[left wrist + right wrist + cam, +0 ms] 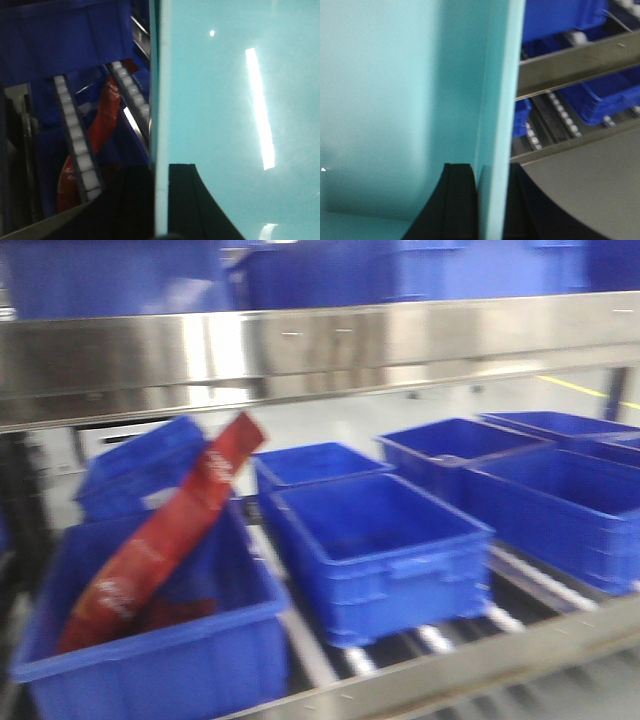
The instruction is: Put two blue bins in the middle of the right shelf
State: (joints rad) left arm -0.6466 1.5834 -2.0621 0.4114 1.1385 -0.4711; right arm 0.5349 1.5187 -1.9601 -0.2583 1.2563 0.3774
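Observation:
A pale aqua blue bin [230, 100] fills the right half of the left wrist view. My left gripper [161, 205] is shut on its thin upright wall, one black finger [190, 205] inside and the other outside. In the right wrist view the same pale aqua blue bin [395, 100] fills the left side. My right gripper [492, 205] is shut on its wall edge, with a finger [457, 200] on the inner face. Whether both grippers hold one bin I cannot tell. The front view shows neither gripper nor any aqua bin.
Several royal-blue bins [375, 540] sit on a roller shelf under a steel beam [300, 350]. The leftmost one [150, 660] holds a red packet [165, 540]. A steel front rail [480, 660] edges the shelf. Roller tracks [75, 140] and more royal-blue bins [610, 95] lie beside the held walls.

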